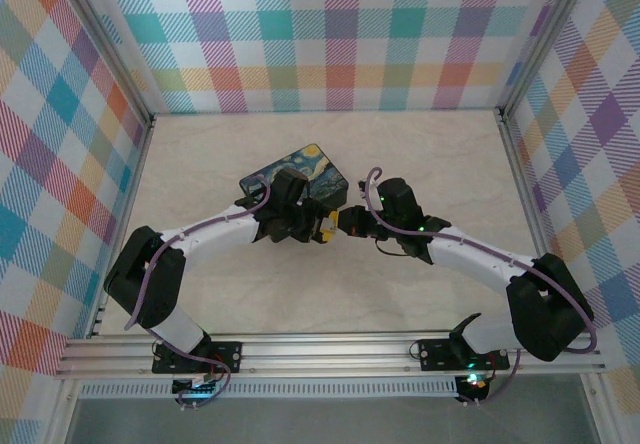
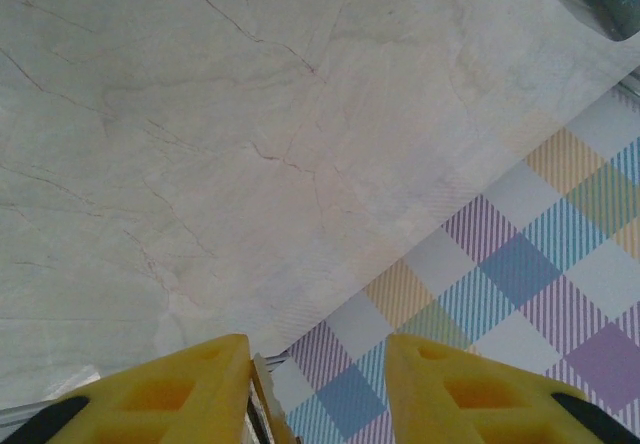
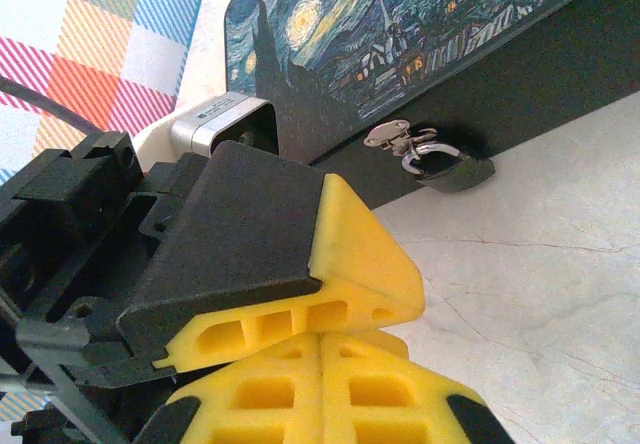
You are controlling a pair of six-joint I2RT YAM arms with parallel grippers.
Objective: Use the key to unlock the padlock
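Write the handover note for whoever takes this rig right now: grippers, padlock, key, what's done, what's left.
Left gripper: fingers apart. A thin silvery strip, probably the key, lies against one finger's inner face; grip not confirmed.
Right gripper: shut, nothing seen between its fingers, close beside the left gripper.
Padlock: hangs from the hasp on the blue painted box; no key seen in it.
Done: nothing visible at the lock.
Left: secure the key, insert, turn, free the shackle.
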